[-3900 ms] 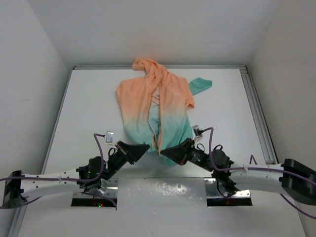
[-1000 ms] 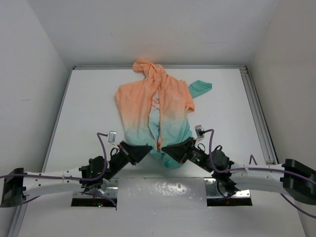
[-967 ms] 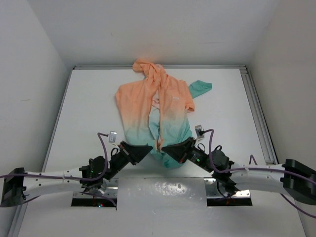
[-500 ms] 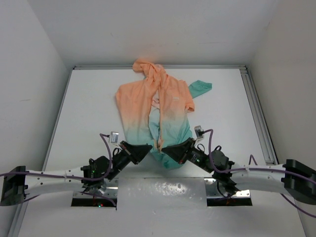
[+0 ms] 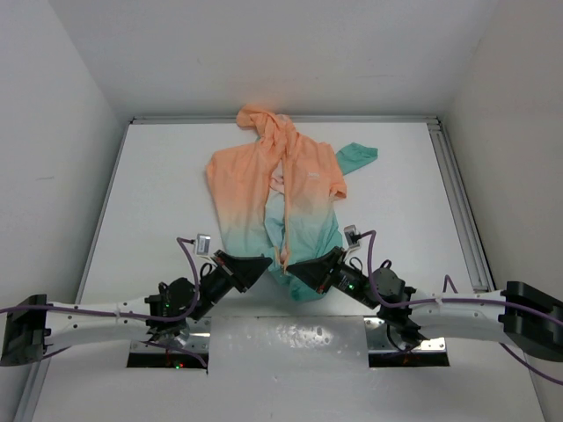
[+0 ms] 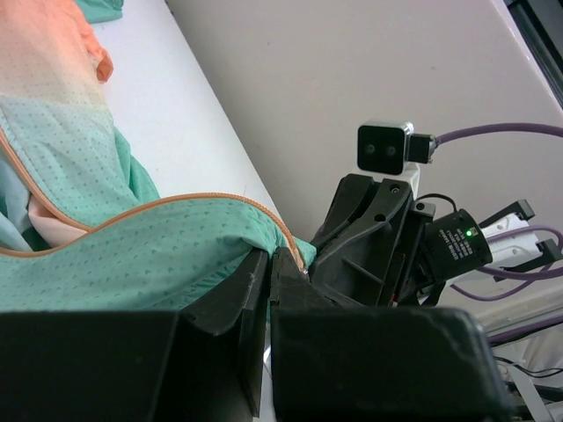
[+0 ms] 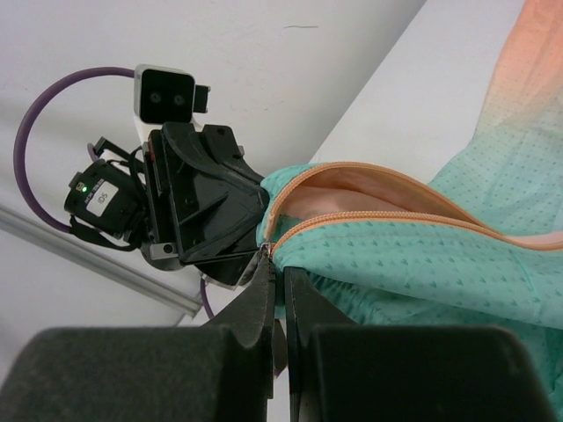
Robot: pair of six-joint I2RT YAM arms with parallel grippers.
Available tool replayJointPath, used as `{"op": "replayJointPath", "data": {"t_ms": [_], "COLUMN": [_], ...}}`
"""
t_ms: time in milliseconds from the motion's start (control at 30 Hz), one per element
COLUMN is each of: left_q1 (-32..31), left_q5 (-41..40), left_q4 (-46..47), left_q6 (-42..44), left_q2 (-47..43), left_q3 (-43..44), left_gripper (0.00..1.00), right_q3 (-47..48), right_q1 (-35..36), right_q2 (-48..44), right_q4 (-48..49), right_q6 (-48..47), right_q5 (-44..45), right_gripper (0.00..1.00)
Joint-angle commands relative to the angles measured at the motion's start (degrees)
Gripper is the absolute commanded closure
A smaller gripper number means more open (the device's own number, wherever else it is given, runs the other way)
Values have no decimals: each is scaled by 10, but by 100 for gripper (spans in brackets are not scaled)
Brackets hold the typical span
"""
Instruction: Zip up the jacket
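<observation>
Left pincer (image 5: 263, 261) and right pincer (image 5: 293, 266) are each closed tight on the teal hem of the jacket (image 5: 280, 189), tips nearly touching on either side of the bottom end of the orange zipper (image 5: 283, 251). Both arms are held well above the near edge of the worktop (image 5: 158, 176): left arm (image 5: 97, 318) reaches in from the left, right arm (image 5: 457, 308) from the right, wrists angled inward, nose to nose. Jacket lies mid-worktop, hood toward the far wall, zipper sides spreading apart above the grip, one teal cuff poking out right.
</observation>
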Motion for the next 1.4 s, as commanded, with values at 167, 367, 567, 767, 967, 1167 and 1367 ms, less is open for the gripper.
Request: {"op": "replayJointPath", "data": {"t_ms": [167,367,567,767,967,1167,1367], "left_q1": [-5,-5,-5,-6,-10,-17,-25], "left_q5": [8,13,13,19,19,12,-14], "left_q4": [37,44,43,50,59,61,32], "left_q6": [4,6,3,3,5,8,14], "left_q2": [10,15,16,20,24,35,29], "left_q3": [4,3,0,-1,-3,-1,8], "left_gripper": [100,100,100,100,100,100,100], "right_q3": [-2,-2,0,0,3,7,15], "right_q1": [5,5,5,5,5,5,5], "right_q2": [-10,-11,-16,-13,-6,-8,-27], "right_q4": [21,21,17,18,16,12,-34], "right_q6": [-8,-11,-14,-13,-12,-14,-8], "right_q5": [8,10,13,20,22,25,43], "right_gripper": [100,100,100,100,100,100,100]}}
